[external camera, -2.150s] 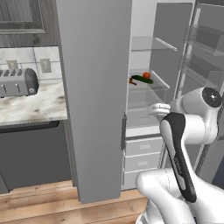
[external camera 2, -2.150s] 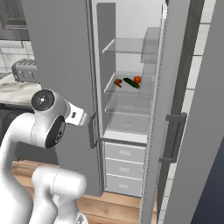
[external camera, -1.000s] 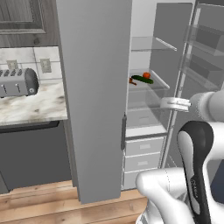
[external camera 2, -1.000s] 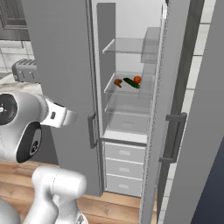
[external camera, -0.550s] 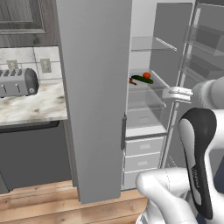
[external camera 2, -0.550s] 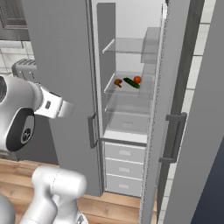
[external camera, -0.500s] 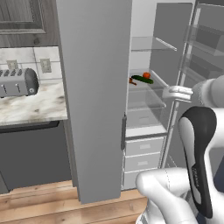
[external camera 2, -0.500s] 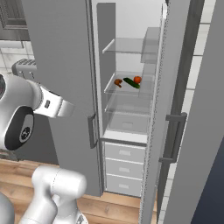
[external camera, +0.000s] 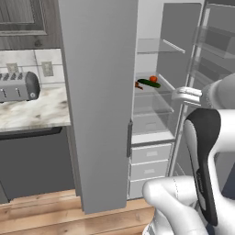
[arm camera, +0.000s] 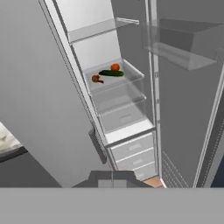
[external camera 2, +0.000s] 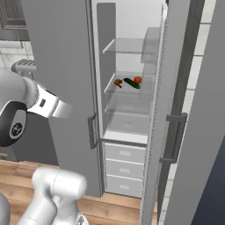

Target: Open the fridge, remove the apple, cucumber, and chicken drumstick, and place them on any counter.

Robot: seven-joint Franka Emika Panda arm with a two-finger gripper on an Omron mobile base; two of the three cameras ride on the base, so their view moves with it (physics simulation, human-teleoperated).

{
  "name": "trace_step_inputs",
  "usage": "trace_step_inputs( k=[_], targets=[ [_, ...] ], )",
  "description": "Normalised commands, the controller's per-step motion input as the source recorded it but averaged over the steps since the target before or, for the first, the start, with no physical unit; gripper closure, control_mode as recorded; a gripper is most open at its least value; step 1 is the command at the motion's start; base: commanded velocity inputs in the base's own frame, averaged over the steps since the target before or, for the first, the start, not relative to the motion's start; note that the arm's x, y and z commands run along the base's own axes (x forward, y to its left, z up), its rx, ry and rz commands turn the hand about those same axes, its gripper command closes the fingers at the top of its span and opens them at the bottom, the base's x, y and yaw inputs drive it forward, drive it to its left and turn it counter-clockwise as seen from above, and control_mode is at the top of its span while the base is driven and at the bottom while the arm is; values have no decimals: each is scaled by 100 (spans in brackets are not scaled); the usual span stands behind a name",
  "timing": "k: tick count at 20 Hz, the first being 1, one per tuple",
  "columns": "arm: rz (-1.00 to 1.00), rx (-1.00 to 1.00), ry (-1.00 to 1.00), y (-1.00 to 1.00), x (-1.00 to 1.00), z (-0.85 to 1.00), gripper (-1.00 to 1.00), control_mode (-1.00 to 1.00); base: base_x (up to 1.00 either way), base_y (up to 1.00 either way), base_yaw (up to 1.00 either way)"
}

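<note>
Fridge (external camera 2: 66, 66): right-hand door swung open, left door shut; white interior and glass shelves exposed.
Apple (external camera 2: 137, 80): on the middle glass shelf of the fridge, toward the right.
Cucumber (external camera 2: 130, 83): same fridge shelf, lying just beside the apple (contact cannot be judged).
Chicken drumstick (external camera 2: 118, 82): same fridge shelf, left of the cucumber, apart from it.
Gripper (arm camera: 112, 180): fingertips pressed together, holding nothing; outside the fridge, facing its lower drawers.
Counter (external camera: 32, 112): left of the fridge, a toaster (external camera: 18, 86) standing on it.
</note>
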Motion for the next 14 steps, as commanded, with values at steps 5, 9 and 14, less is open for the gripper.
trace_step_inputs(
  k=[5, 9, 14],
  targets=[
    [0, 0, 0, 0, 0, 0, 100, 100, 4, -13, 0],
    [0, 0, 0, 0, 0, 0, 100, 100, 37, -20, 0],
    [0, 0, 0, 0, 0, 0, 100, 100, 19, -41, 0]
  ],
)
